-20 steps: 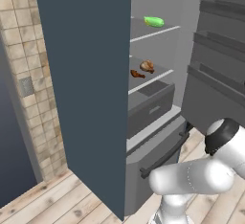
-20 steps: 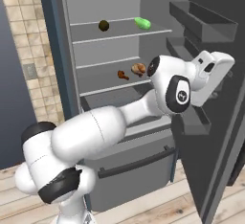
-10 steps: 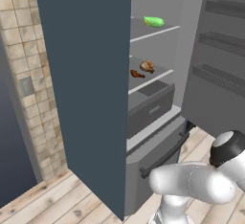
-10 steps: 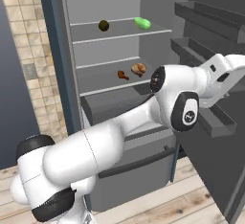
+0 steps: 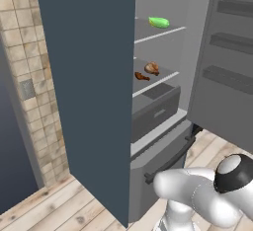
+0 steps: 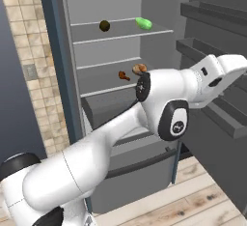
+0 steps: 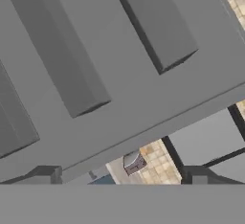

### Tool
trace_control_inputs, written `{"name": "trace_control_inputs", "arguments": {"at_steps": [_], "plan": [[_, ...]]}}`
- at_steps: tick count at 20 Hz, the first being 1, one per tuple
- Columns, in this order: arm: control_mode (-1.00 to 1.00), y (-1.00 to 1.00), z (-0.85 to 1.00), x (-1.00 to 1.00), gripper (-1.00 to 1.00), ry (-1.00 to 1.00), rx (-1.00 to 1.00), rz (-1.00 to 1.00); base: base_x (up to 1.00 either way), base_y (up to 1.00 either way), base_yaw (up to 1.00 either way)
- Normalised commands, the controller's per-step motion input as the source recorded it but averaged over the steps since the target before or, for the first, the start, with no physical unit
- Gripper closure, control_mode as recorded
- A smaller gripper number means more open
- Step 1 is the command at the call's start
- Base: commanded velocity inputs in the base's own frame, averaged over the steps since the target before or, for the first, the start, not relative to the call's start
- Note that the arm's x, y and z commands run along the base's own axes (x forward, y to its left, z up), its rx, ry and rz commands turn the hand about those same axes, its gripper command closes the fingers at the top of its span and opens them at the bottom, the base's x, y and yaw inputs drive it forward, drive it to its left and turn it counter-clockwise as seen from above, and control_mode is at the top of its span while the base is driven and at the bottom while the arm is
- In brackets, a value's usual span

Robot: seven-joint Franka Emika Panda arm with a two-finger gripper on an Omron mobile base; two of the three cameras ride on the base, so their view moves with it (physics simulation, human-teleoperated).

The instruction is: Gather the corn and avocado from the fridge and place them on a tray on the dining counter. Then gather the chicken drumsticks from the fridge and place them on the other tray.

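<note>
Jaws spread wide, holding nothing; gripper (image 7: 119, 177) faces the open fridge door (image 7: 119, 74) and its bins. Corn (image 6: 143, 23) and avocado (image 6: 104, 25) lie on the upper shelf, drumsticks (image 6: 132, 71) on the shelf below.

A dark slate-blue fridge side wall stands beside beige tiled wall (image 5: 29, 72); inside, a bright green corn (image 6: 143, 23), dark olive avocado (image 6: 104, 25) and brown chicken drumsticks (image 6: 132, 71) sit on pale grey shelves (image 6: 120, 35).

The open fridge door (image 6: 217, 104) with its grey shelf bins (image 7: 158, 22) stands right before the jaws; the tiled wall (image 5: 34, 77) shows past the door's edge.
</note>
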Motion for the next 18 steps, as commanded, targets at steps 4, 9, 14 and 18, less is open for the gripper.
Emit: {"name": "trace_control_inputs", "arguments": {"at_steps": [4, 9, 14, 18], "plan": [[-1.00, 0.88, 0.13, 0.13, -1.00, 0.00, 0.07, 0.00, 0.00, 0.00, 0.00], [-1.00, 0.97, 0.01, 0.15, -1.00, -0.03, 0.10, 0.00, 0.00, 0.00, 0.00], [-1.00, 0.92, -0.01, 0.21, -1.00, -0.13, 0.20, -0.02, 0.00, 0.00, 0.00], [-1.00, 0.78, -0.10, 0.02, -1.00, -0.21, 0.33, -0.05, 0.00, 0.00, 0.00]]}}
